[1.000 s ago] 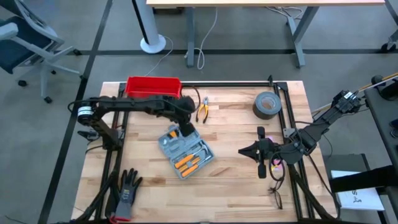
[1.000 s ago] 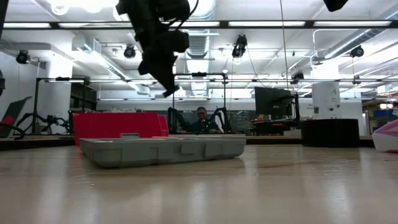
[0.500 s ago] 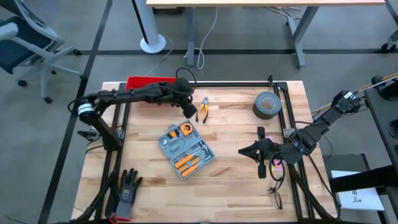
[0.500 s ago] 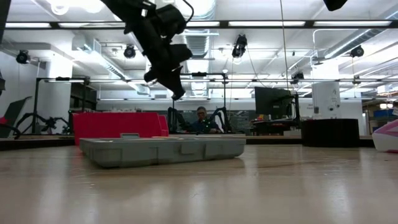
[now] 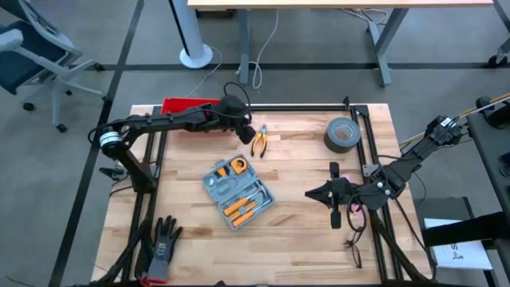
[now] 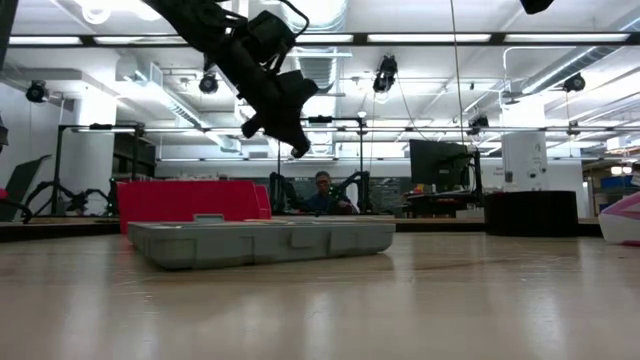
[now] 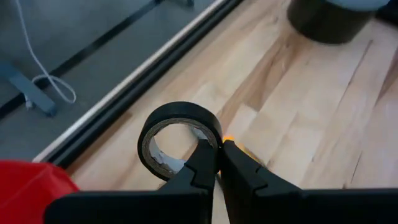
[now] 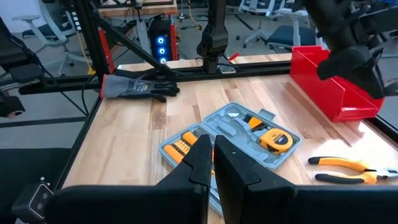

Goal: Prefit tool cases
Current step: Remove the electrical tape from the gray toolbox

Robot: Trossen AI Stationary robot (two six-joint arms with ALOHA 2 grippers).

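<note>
Left gripper [image 5: 241,134] — fingers closed on the rim of a small roll of black tape [image 7: 178,138], held in the air. The roll hangs from the fingertips with its open centre facing the wrist camera. In the high view this gripper sits above the far part of the table [image 5: 303,231], just beside the red bin [image 5: 185,106] and close to the orange-handled pliers [image 5: 259,140].

Landmark for the rest: the tool case [image 5: 238,192]. It lies open and flat near the middle of the table, grey moulded tray up, with an orange tape measure [image 5: 238,166] seated in its far corner and orange-handled tools [image 5: 237,209] in its near slots. The left gripper with its tape is beyond the case's far edge, not touching it. Pliers lie on the wood beyond the case, slightly to the right. The bin stands behind the case, at the far-left edge.

Right gripper [image 5: 309,194] — fingers closed together, nothing between them, hovering to the right of the case, well apart from it and pointing toward it.

A large grey tape roll [image 5: 342,133] rests far-right of the case. A black glove [image 5: 163,239] lies near-left of the case, by the table's front corner.
</note>
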